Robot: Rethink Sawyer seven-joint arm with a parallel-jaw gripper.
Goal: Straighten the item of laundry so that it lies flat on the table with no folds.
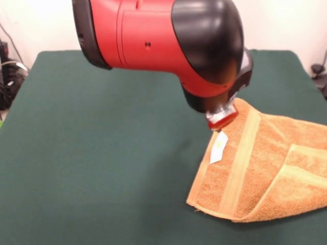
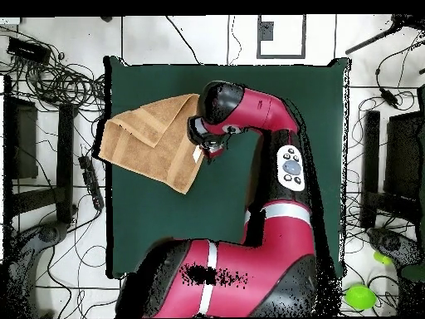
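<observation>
The tan-orange towel lies at the right of the green table in the front view. It is folded over on itself, with a flap doubled back at the right. Its near-left edge lies flat on the cloth. Its white tag lies just under my gripper. The gripper is open over the towel's upper edge and holds nothing. In the overhead view the towel sits at the table's upper left, with the gripper at its right edge.
In the overhead view the towel's left corner reaches the table's left edge. Cables and dark equipment lie on the floor round the table. The arm's bulky wrist hangs over the table's middle.
</observation>
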